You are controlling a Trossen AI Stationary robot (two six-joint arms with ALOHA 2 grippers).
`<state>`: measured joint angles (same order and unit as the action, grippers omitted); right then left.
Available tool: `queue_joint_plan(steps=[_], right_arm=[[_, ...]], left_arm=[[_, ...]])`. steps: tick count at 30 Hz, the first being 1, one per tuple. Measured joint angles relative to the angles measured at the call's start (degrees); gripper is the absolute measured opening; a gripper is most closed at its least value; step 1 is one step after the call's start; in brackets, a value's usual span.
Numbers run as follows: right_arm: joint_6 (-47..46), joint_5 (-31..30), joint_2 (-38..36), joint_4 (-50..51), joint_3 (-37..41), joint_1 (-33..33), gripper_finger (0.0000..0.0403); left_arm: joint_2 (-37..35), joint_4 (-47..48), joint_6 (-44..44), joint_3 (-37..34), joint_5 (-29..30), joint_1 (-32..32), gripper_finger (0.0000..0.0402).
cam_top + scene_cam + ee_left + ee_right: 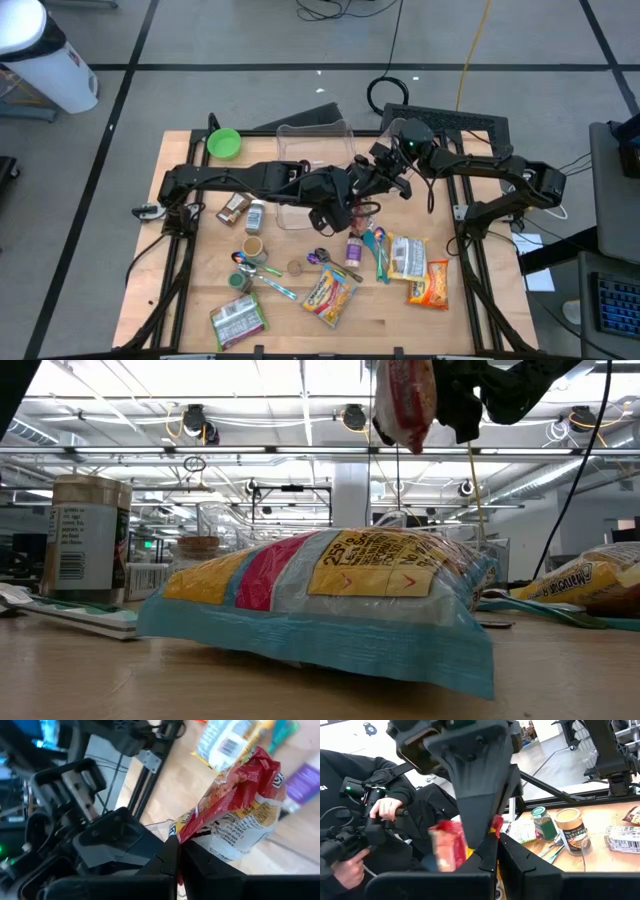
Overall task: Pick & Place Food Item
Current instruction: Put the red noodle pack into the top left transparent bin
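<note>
Red snack packet (240, 805) — pinched by both grippers — hangs above table.

You can read very little here. In the low view, the blue, red and yellow food packet (330, 600) lying nearest the camera carries large digits on its yellow panel that look like "236", though the film's creases blur them. To the far right, the yellow packet (590, 582) shows a brand word, possibly "Maruchan". Print on the jar (85, 535) at left is illegible.
</note>
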<state>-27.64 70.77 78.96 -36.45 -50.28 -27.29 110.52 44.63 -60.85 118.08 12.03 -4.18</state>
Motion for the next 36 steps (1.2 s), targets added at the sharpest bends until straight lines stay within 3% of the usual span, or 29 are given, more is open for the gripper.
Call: queue_joint_plan(steps=[16, 21, 26, 36], right_arm=[[-0.7, 1.5, 0.0, 0.0, 0.0, -3.1, 0.0000], [-1.1, 1.5, 0.0, -0.1, 0.0, -4.0, 0.0000], [-1.1, 1.5, 0.0, -0.1, 0.0, -4.9, 0.0000], [-4.1, -0.4, 0.0, -4.4, 0.0, -8.2, 0.0000]], left_arm=[[0.0, -2.6, 12.5, 0.0, 0.4, 0.1, 0.0076], [-0.5, -2.3, 13.6, 0.0, 4.6, 0.0, 0.0099], [-1.7, -2.2, 16.2, 0.1, 5.2, 0.2, 0.0115], [-4.3, -1.2, 41.8, 0.1, 9.9, 1.7, 0.0120]])
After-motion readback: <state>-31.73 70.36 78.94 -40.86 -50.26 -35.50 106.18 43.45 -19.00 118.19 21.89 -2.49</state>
